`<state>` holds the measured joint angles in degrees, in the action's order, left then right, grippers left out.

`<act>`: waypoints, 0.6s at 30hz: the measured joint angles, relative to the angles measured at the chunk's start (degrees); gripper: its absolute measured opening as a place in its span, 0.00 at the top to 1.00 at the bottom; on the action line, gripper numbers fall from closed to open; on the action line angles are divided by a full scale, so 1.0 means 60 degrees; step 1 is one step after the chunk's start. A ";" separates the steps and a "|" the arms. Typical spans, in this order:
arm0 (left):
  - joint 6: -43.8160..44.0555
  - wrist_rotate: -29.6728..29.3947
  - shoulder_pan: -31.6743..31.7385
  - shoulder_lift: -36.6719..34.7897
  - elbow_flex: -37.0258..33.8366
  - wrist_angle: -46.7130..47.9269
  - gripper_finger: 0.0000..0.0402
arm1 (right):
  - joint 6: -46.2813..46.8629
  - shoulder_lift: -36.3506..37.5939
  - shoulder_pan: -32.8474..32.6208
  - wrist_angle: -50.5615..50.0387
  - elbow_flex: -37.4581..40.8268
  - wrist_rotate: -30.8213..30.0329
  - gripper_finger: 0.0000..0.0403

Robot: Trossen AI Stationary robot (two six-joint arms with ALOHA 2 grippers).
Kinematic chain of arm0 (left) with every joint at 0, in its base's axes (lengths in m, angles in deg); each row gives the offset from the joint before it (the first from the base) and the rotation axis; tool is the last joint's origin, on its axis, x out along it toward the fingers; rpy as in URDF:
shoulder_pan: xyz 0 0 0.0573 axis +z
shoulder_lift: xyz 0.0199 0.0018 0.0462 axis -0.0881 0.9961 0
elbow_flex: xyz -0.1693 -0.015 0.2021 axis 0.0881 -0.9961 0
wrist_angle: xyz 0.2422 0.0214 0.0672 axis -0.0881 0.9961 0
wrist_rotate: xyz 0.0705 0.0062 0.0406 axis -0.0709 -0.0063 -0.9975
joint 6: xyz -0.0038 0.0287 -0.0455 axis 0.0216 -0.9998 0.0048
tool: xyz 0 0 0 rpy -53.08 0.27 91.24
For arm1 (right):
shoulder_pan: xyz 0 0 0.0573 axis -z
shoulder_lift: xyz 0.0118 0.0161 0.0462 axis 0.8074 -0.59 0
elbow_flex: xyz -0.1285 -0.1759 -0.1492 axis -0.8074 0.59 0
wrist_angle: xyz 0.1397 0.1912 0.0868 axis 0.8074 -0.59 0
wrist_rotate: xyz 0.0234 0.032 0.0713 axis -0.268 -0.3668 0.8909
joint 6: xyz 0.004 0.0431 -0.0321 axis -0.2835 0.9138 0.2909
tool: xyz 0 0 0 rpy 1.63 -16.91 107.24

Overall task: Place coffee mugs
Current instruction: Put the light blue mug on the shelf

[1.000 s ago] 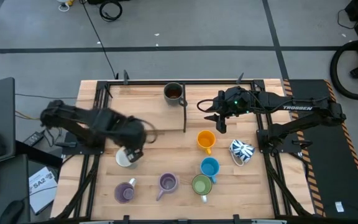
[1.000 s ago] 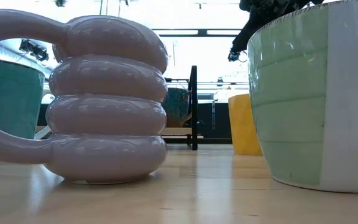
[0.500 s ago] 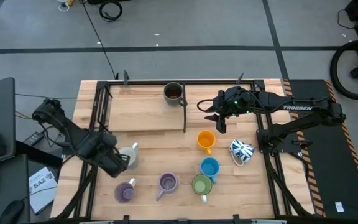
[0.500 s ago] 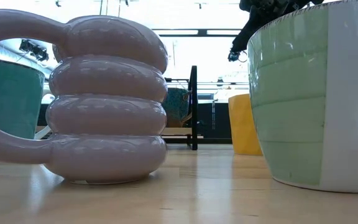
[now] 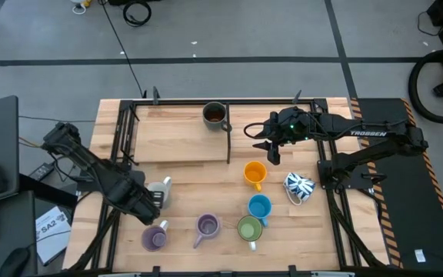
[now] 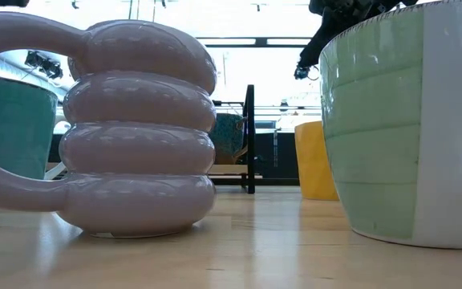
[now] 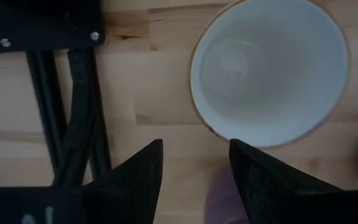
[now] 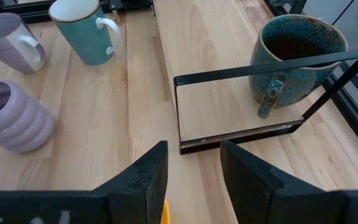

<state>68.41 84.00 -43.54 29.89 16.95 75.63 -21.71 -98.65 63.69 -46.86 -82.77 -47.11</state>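
Note:
Several coffee mugs stand upright on the wooden table: a teal mug with a white inside, two purple, green, blue and orange; a blue-patterned white one lies on its side. A dark speckled mug sits on the raised board behind a black frame. My left gripper points down, open, just left of the teal mug, touching nothing. My right gripper hovers open above the table beside the frame.
Black rails run along the table's left and right sides. The ribbed purple mug and the green mug stand close to the near edge. Bare wood lies on the raised board's left part.
My left gripper has gone from above the teal mug toward the table's left and near edges, sinking and rolling about its own axis. It now stands beside the mug, open as before. The right arm has kept still.

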 joint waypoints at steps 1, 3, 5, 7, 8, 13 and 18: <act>0.0004 -0.0001 0.0040 0.0002 -0.0134 -0.0112 0.52 | -0.0004 0.0000 0.0000 0.0003 0.0000 0.0000 0.62; 0.0011 -0.0054 0.0125 0.0000 -0.0381 -0.0365 0.52 | 0.0000 0.0000 0.0000 0.0003 0.0000 0.0000 0.62; 0.0011 -0.0092 0.0237 0.0000 -0.0635 -0.0653 0.52 | -0.0004 0.0000 0.0000 0.0003 0.0000 0.0000 0.62; 0.0003 -0.0102 0.0341 0.0000 -0.0850 -0.0893 0.52 | -0.0004 0.0000 0.0000 0.0003 0.0000 0.0000 0.62; 0.0002 -0.0104 0.0383 0.0000 -0.0951 -0.0997 0.52 | -0.0003 0.0000 0.0000 0.0003 0.0000 0.0000 0.62; 0.0003 0.0052 0.0558 0.0000 -0.1396 -0.1833 0.52 | -0.0001 0.0000 0.0000 -0.0001 0.0000 0.0000 0.62; 0.0014 0.0523 0.0613 0.0000 -0.1666 -0.1982 0.52 | -0.0004 0.0000 0.0000 -0.0001 0.0000 0.0000 0.62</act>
<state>68.50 87.14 -39.86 29.89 6.96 63.74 -21.74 -98.65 63.69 -46.86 -82.77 -47.11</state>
